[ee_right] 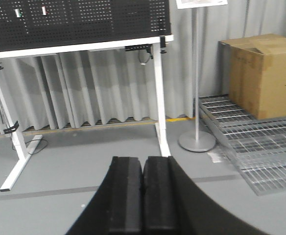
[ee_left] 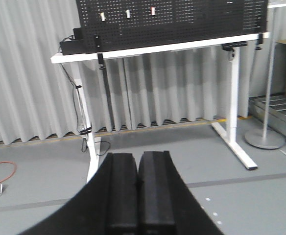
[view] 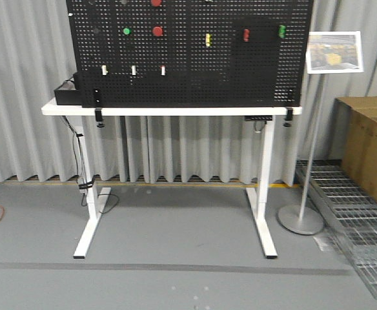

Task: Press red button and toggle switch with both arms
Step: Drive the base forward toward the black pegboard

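A black pegboard [view: 188, 71] stands on a white table [view: 175, 111]. A round red button [view: 157, 31] sits right of a smaller green button [view: 126, 30]; a second red button [view: 156, 2] is cut by the top edge. A faint dark round fitting [view: 97, 30] left of the green button may be the toggle switch; it is too small to tell. My left gripper [ee_left: 138, 159] is shut and empty, over the floor far from the board. My right gripper [ee_right: 143, 161] is also shut and empty, equally far back. Neither gripper shows in the exterior view.
Small white levers [view: 133, 70] line the board's lower left. A black box [view: 66, 93] sits at the table's left end. A sign stand [view: 301, 219], a cardboard box [view: 372, 145] and metal grates [view: 363, 239] stand to the right. Cables hang by the left table leg [view: 85, 187].
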